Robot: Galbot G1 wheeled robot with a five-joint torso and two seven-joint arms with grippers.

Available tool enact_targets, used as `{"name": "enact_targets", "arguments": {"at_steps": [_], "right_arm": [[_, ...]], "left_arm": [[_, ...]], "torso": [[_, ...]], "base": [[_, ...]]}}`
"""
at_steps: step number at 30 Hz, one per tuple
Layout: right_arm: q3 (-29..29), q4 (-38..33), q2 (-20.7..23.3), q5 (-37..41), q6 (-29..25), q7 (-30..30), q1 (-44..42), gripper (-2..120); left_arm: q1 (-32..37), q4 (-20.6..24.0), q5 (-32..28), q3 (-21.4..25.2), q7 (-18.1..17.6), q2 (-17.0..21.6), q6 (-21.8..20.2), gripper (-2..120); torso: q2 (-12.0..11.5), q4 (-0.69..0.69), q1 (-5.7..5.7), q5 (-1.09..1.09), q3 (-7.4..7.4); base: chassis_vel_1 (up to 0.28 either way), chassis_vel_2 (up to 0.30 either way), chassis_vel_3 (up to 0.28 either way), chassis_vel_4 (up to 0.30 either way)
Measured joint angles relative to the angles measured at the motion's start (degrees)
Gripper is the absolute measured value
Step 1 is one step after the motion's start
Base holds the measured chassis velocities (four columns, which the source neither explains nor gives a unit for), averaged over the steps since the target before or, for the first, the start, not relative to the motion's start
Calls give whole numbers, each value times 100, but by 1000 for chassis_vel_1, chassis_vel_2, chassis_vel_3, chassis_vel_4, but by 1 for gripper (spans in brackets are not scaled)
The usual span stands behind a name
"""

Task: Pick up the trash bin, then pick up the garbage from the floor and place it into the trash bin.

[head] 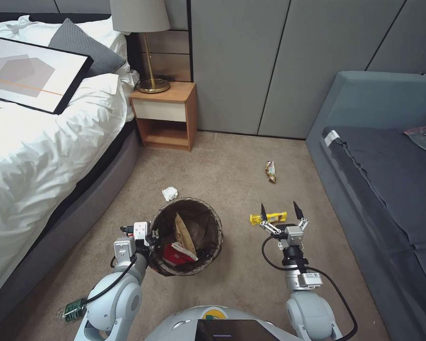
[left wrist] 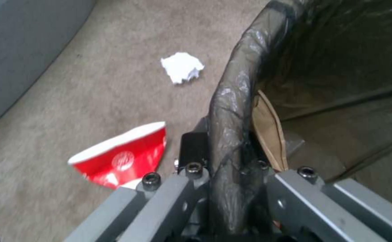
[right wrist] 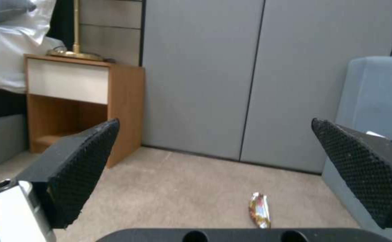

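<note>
Head view: left tool clamped on the rim of the bin, bin held over the carpet beside the bed, red cup and tan tray inside. Right tool spread wide, held high over the yellow wrapper. Tissue and brown wrapper loose on the carpet; bottle near the left elbow.

Left wrist view: liner bunched between the jaws; thin grip, likely to slip or tilt and spill. Second cup on the carpet beside the bin, easily missed.

Right wrist view: fingers far apart, brown wrapper ahead. Flat wrappers liable to slide away on closing.
</note>
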State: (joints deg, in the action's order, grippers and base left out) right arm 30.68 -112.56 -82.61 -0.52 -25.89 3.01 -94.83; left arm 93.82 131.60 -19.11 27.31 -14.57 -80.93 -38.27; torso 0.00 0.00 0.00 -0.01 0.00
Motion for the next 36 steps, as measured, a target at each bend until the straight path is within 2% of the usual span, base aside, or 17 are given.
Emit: {"name": "enact_targets", "arguments": {"at_steps": [15, 18, 20, 23, 26, 27, 29, 30, 32, 33, 36], "right_arm": [[-6, 65, -15, -95, -96, -37, 76, 100], [16, 137, -3, -284, -254, -44, 185, 100], [155, 326, 62, -805, -607, -62, 486, 100], [303, 446, 253, -1199, -695, -172, 736, 100], [527, 489, 497, -1255, -522, -774, 914, 100], [527, 489, 497, -1255, -522, -774, 914, 100], [832, 525, 734, -1358, -202, -1600, 1036, 100], [832, 525, 734, -1358, -202, -1600, 1036, 100], [1086, 610, 888, -1428, -22, -2328, 1163, 100], [1086, 610, 888, -1428, -22, -2328, 1163, 100], [1519, 787, 1065, -1544, 19, -3858, 1438, 100]], "left_arm": [[-20, -12, -7, 22, 5, -9, 1, 2], [-22, -12, -15, 40, 6, -7, 2, 2], [-34, 5, -39, 65, 8, -2, 1, 2], [-32, 36, -49, 87, 9, 11, 2, 2], [-24, 49, -49, 93, 10, 10, 2, 2], [-24, 49, -49, 93, 10, 10, 2, 2], [-24, 66, -47, 94, 12, 4, 1, 2], [-24, 66, -47, 94, 12, 4, 1, 2], [-22, 87, -44, 97, 15, 3, 1, 2], [-22, 87, -44, 97, 15, 3, 1, 2], [1, 117, -39, 105, 16, 23, 1, 2]], "torso": [[0, 0, 0, 1, 0], [0, 0, 0, 1, 0], [0, -1, 0, 1, 1], [0, 1, 0, 2, 1], [0, 0, 0, 2, 0], [0, 0, 0, 2, 0], [0, -2, 0, 2, 0], [0, -2, 0, 2, 0], [0, -2, 0, 2, 0], [0, -2, 0, 2, 0], [0, 0, 0, 3, 0]], "base": [[-124, 123, 118, -115], [-131, 110, 113, -117], [-68, 70, 82, -99], [-30, 66, 52, -27], [0, 0, 0, 0], [0, 0, 0, 0], [0, 0, 0, 0], [0, 0, 0, 0], [0, 0, 0, 0], [0, 0, 0, 0], [0, 0, 0, 0]]}}
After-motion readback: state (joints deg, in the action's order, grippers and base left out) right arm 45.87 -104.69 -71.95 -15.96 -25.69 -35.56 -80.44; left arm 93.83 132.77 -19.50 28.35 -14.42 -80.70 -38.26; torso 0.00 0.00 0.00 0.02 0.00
